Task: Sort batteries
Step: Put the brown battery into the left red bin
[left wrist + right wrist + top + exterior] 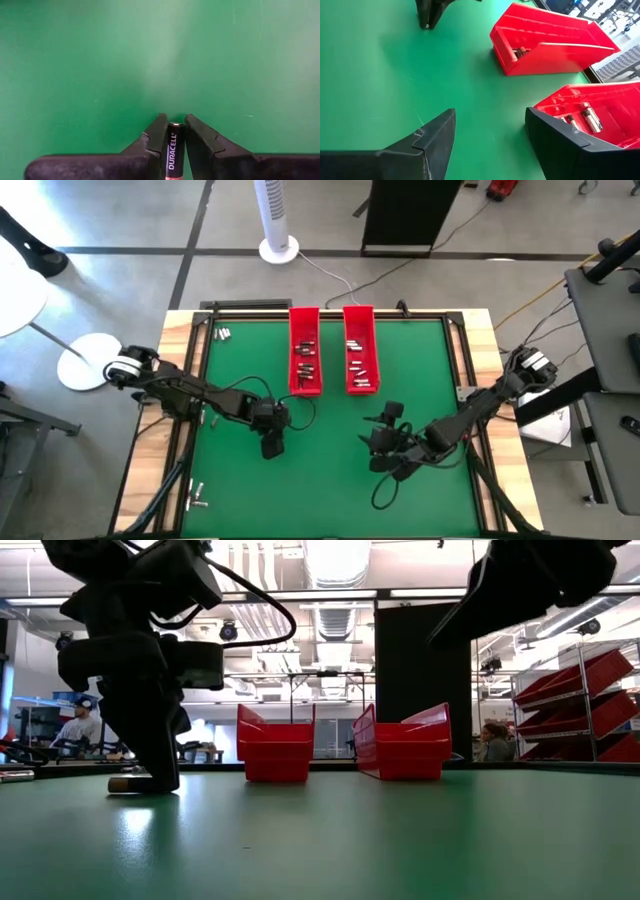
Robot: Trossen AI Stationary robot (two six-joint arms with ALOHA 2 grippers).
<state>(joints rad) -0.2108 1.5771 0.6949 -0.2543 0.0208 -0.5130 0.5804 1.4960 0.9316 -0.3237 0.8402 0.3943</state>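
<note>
Landmark: the left red tray [305,352], seen on the green mat [330,490] from the high view.

- Left gripper [272,446] is lowered to the mat, on the near side of the left red tray and slightly toward the left arm's side. Its jaws are clamped on a single battery [172,152]; in the left wrist view the black casing is pressed between both fingers [156,137], and the word "DURACELL" is read lengthwise along it. In the low view the same cell is seen lying flat on the mat at the fingertips, a copper-coloured end projecting.
- Right gripper [392,468] is held above the mat, on the near side of the right red tray [360,350], which sits parallel to and just beside the left red tray. Its jaws are spread well apart with nothing between them, as shown in the right wrist view.
- Sorted batteries [305,365] are found inside the left red tray; more batteries [361,364] lie in the right red tray. No writing can be read on these.
- A few loose batteries [222,334] are noted at the far corner of the mat, beyond and to the left arm's side of the left red tray. Another small group [198,499] is noted at the near table edge, well apart from that tray.
</note>
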